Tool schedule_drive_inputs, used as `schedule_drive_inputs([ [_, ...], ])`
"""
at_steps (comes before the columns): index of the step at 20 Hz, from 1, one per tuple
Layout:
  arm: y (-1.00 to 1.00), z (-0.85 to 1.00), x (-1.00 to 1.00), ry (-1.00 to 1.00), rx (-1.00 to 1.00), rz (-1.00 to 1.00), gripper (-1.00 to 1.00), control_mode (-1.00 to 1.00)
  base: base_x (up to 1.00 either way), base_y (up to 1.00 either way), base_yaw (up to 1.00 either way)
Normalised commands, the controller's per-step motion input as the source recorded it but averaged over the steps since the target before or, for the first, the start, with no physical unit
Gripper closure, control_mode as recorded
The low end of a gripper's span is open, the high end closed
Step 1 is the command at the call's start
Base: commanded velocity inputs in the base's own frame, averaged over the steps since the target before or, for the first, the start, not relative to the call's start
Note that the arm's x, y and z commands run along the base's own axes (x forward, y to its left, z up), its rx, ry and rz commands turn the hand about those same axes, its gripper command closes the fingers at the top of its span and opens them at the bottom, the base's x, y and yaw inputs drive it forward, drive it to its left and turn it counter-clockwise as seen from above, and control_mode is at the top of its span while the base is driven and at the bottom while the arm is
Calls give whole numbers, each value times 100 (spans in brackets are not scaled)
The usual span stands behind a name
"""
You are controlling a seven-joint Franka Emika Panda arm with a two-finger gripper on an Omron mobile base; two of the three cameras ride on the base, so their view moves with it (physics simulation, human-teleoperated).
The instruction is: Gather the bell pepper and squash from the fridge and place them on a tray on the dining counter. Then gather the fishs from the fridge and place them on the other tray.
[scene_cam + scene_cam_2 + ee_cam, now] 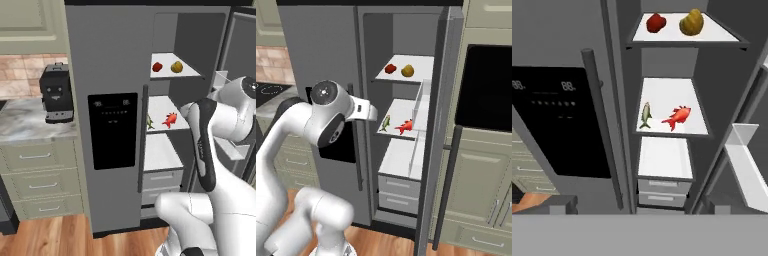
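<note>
Fridge (112, 75) door on the right is swung wide, so I've got a clean look straight into the compartment. Up on the top shelf (712, 34) sit the red bell pepper (655, 22) and the yellow squash (691, 22), side by side and just apart, pepper on the left. One shelf down are the two fish: the silvery one (645, 115) lying lengthwise near the left edge, the reddish-orange one (678, 117) just beside it to the right. They're grouped the way the job wants them, vegetables together, fish together, so I read this as the very start: nothing picked, pepper and squash first.

Below the fish there's a bare white shelf and then two drawers (664, 192). The left door with the black dispenser panel (113, 131) is shut, its dark handle (602, 125) running down just beside the opening.

From the base cameras, my arm (331, 115) is folded up, elbow high, forearm angled towards the open side, well back from the shelves. My claw is spread wide and holding nothing. The hand camera looks down into the fridge from above, with the pepper shelf at the top of its view.

My guess: I'll need to lift and reach in for the top shelf, minding the open door's bins (747, 165) on my right.
</note>
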Motion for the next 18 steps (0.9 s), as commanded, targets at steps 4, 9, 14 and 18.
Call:
schedule_drive_inputs([
  [4,3,-4,-12,19,0,-8,-100,-100,0,0,0],
  [9,1,-16,-57,-2,-1,-1,-100,-100,0,0,0],
  [14,11,-15,-54,0,-3,0,-100,-100,0,0,0],
  [18,54,4,-16,-1,-12,-3,-100,-100,0,0,0],
])
